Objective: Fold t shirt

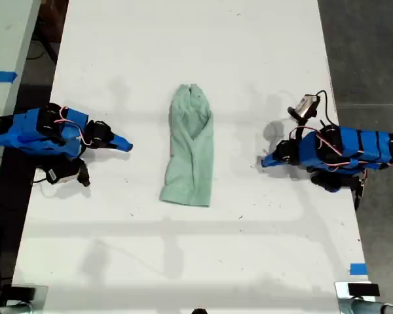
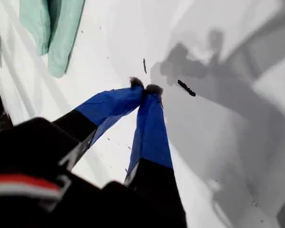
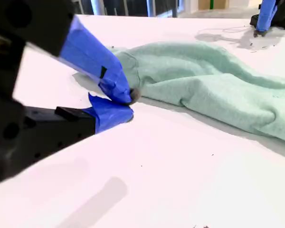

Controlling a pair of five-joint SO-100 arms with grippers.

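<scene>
The t shirt (image 1: 191,147) is a pale mint-green strip folded lengthwise in the middle of the white table, with its collar notch at the far end in the exterior view. My first gripper (image 1: 264,161) rests low over the table on the exterior view's right, a hand's width from the shirt. In its wrist view the blue fingertips (image 2: 145,88) meet, with the shirt (image 2: 57,33) off to one side. My second gripper (image 1: 128,145) lies on the exterior view's left, also apart from the shirt. Its jaws (image 3: 128,102) are closed on nothing, the shirt (image 3: 218,80) just beyond.
The white table (image 1: 183,261) has dark floor along both long edges in the exterior view. Blue tape marks (image 1: 357,268) sit near the right edge, and metal clamps (image 1: 357,289) at the near corners. Another pale surface (image 1: 3,39) stands at the left.
</scene>
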